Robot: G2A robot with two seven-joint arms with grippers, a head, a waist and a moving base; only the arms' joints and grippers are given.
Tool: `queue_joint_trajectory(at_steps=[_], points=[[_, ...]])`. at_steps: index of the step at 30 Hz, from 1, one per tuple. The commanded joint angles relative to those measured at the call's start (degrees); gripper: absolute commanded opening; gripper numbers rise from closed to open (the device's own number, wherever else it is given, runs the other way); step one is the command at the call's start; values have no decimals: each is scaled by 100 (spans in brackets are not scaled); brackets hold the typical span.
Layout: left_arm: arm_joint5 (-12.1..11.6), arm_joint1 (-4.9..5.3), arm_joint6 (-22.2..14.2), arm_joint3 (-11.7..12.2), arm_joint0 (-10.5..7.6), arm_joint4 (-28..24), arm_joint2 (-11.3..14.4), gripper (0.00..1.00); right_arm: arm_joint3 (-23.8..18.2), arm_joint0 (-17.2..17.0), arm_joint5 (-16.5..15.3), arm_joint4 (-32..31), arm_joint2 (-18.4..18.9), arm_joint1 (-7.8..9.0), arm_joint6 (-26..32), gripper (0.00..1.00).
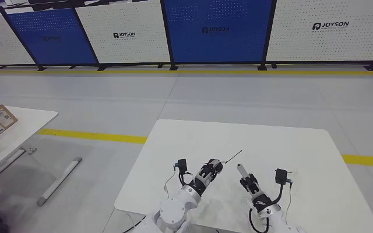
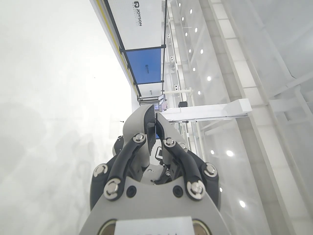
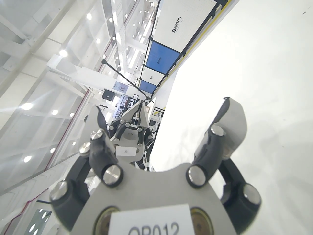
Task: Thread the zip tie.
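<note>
**Two claws, one strap: free end lies ahead of the open right claw**

Both claws sit by the near edge of the counter (image 1: 291,145), about midway along it, side by side and near each other.

- Left claw (image 1: 213,166): pinched shut on one end of the zip tie (image 1: 231,157).
- Strap: held off the surface, bent just past the left claw. Its long axis slants from the left claw toward the far edge and the right-hand side. The free end carries a small knob, likely the head, though too small to be sure.
- Right claw (image 1: 239,169): spread wide, holding nothing. It points toward the far edge, with the free end just ahead of its tip.

Judgement: the right claw is the nearer one to the free end and must meet the strap across its length. The path between them looks open.

Beyond the counter are a yellow floor line (image 1: 87,136) and blue and white panels (image 1: 215,29).
</note>
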Motion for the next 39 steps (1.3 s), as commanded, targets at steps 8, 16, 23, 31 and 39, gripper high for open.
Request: queue_joint_trajectory(at_steps=[8,16,23,31,39], points=[[210,-31,173,-255,100,-916,-218,0,-54,150,402,-1697,19,93,288,100],[320,-32,70,-354,117,-1150,-258,0,-86,176,697,-2435,-72,113,312,100],[241,-29,-103,-322,92,-1064,-225,0,412,457,470,-3194,-243,117,218,100],[172,-7,-152,-301,119,-669,-209,0,526,501,83,-3030,-184,126,195,100],[192,-6,-355,-307,115,-639,-129,0,555,524,-3,-3514,-270,143,168,100]])
